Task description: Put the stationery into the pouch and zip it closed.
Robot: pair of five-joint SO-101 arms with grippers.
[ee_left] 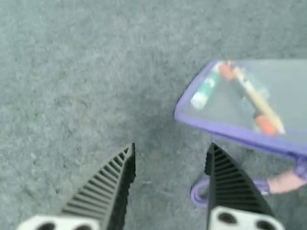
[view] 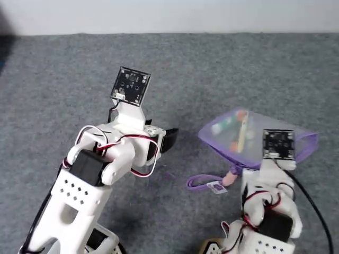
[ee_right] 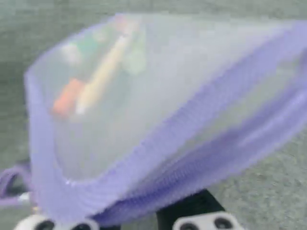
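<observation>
The translucent purple-trimmed plastic pouch (view: pixel 210 137), stationery (ee_left: pixel 249 96) inside, was clamped at its rim by the right gripper (ee_right: pixel 124 216), seemingly steadied for zipping, while the left gripper (ee_left: pixel 171 148) was spread wide, empty, just beside it.

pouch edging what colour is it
Purple edging on a see-through pouch; clearest in the left wrist view.

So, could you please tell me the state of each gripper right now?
Left gripper: open, holding nothing.
Right gripper: closed on the edge of the pouch.
</observation>
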